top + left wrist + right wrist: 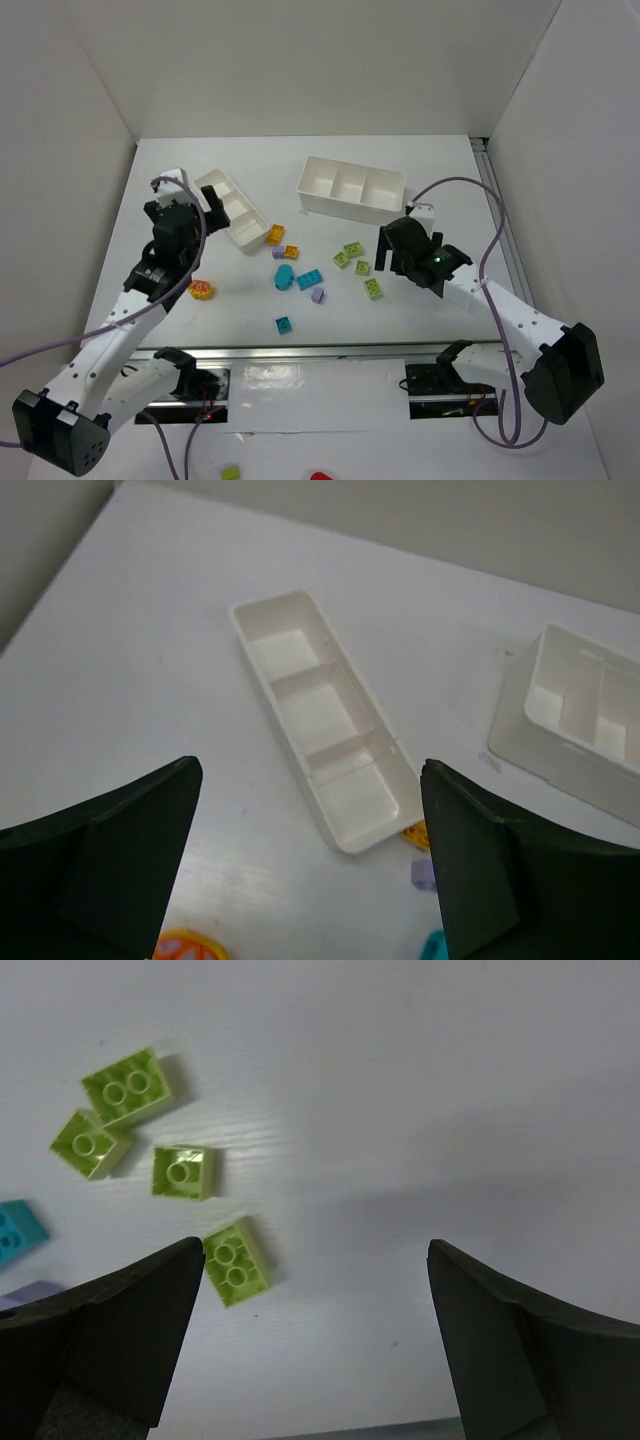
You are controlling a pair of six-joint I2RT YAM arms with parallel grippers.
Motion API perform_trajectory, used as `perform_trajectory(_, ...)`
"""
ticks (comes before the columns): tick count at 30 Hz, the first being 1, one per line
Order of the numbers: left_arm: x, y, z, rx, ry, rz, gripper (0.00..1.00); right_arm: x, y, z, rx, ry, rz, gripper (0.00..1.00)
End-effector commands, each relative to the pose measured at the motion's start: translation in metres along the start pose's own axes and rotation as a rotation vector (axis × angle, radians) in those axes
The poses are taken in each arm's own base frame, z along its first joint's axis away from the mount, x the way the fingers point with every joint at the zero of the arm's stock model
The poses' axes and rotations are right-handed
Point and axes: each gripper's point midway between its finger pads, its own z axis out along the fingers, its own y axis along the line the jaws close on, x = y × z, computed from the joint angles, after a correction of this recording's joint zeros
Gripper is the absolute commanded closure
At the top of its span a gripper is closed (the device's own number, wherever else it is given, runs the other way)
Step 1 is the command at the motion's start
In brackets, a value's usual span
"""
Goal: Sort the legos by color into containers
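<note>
Left hand [308, 768]: fingers spread wide, gripping nothing, aimed at the slim tray [233, 212] lying aslant on the worktop [200, 160]. Round orange piece [202, 290] sits beside that arm. Two orange bricks [274, 235] lie at the slim tray's right end. Teal bricks [309, 280] and lavender bricks [318, 295] are scattered mid-worktop. Wide tray [350, 187] stands farther back. Four lime bricks [180, 1172] are clustered loose, just left of the right hand [315, 1248], whose fingers are apart and hold nothing.

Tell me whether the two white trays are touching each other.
Apart. The top view shows a strip of bare table between the slim tray and the wider tray; the left wrist view shows the same gap.
</note>
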Motion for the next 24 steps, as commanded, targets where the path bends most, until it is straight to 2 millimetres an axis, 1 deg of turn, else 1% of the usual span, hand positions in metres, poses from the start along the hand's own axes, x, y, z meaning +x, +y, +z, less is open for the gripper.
perform_trajectory(1,0.030,0.041,-0.019,-0.276,0.191,-0.077,0.00,0.000,0.043,-0.001,-0.238,-0.017,-0.028,0.00)
perform_trajectory(2,0.028,0.064,-0.023,-0.432,0.171,-0.229,0.00,0.006,0.048,-0.001,-0.273,0.002,-0.054,0.00)
perform_trajectory(3,0.026,0.070,-0.030,-0.460,0.215,-0.205,0.00,0.014,0.050,0.004,-0.274,0.030,-0.065,0.00)
perform_trajectory(4,0.022,0.065,-0.028,-0.422,0.228,-0.194,0.00,0.018,0.051,0.006,-0.281,0.047,-0.083,0.00)
perform_trajectory(5,0.019,0.058,-0.023,-0.369,0.244,-0.161,0.00,0.027,0.052,0.009,-0.287,0.074,-0.101,0.00)
perform_trajectory(6,0.019,0.041,-0.020,-0.239,0.289,-0.091,0.00,0.033,0.058,0.012,-0.314,0.104,-0.119,0.00)
perform_trajectory(7,0.011,0.031,-0.017,-0.187,0.275,-0.099,0.00,0.038,0.061,0.014,-0.330,0.119,-0.121,0.00)
perform_trajectory(8,0.010,0.025,-0.016,-0.181,0.276,-0.150,0.00,0.050,0.068,0.015,-0.366,0.156,-0.148,0.00)
perform_trajectory(9,0.011,0.025,-0.016,-0.188,0.282,-0.172,0.00,0.051,0.070,0.016,-0.378,0.160,-0.159,0.00)
perform_trajectory(10,0.007,0.024,-0.016,-0.185,0.274,-0.176,0.00,0.052,0.074,0.018,-0.388,0.164,-0.159,0.00)
perform_trajectory(11,0.007,0.024,-0.016,-0.185,0.274,-0.176,0.00,0.055,0.076,0.020,-0.402,0.176,-0.177,0.03)
perform_trajectory(12,0.005,0.021,-0.015,-0.163,0.270,-0.164,0.00,0.059,0.076,0.023,-0.394,0.191,-0.182,0.03)
perform_trajectory(13,0.003,0.015,-0.011,-0.129,0.262,-0.145,0.00,0.067,0.074,0.029,-0.378,0.219,-0.192,0.05)
perform_trajectory(15,0.005,0.007,-0.009,-0.063,0.279,-0.075,0.00,0.074,0.078,0.032,-0.388,0.239,-0.219,0.05)
perform_trajectory(16,0.007,0.007,-0.007,-0.067,0.286,-0.082,0.00,0.081,0.077,0.037,-0.375,0.262,-0.227,0.06)
perform_trajectory(17,0.000,0.005,-0.005,-0.078,0.284,-0.095,0.00,0.083,0.076,0.038,-0.372,0.268,-0.240,0.06)
perform_trajectory(18,0.001,0.003,-0.005,-0.074,0.299,-0.091,0.00,0.085,0.076,0.039,-0.361,0.268,-0.254,0.06)
perform_trajectory(19,-0.004,-0.002,-0.007,-0.052,0.321,-0.080,0.00,0.087,0.075,0.042,-0.349,0.271,-0.258,0.09)
perform_trajectory(20,0.003,-0.004,-0.002,-0.056,0.360,-0.067,0.00,0.091,0.076,0.042,-0.350,0.281,-0.269,0.10)
perform_trajectory(21,0.006,-0.004,-0.001,-0.064,0.381,-0.058,0.00,0.091,0.076,0.041,-0.349,0.282,-0.261,0.12)
perform_trajectory(22,0.007,-0.004,0.000,-0.070,0.396,-0.051,0.00,0.092,0.074,0.044,-0.333,0.285,-0.264,0.13)
perform_trajectory(23,0.010,-0.005,0.001,-0.062,0.414,-0.039,0.00,0.096,0.074,0.046,-0.325,0.297,-0.260,0.18)
perform_trajectory(24,0.010,-0.008,0.003,-0.054,0.420,-0.040,0.00,0.094,0.075,0.047,-0.329,0.290,-0.257,0.18)
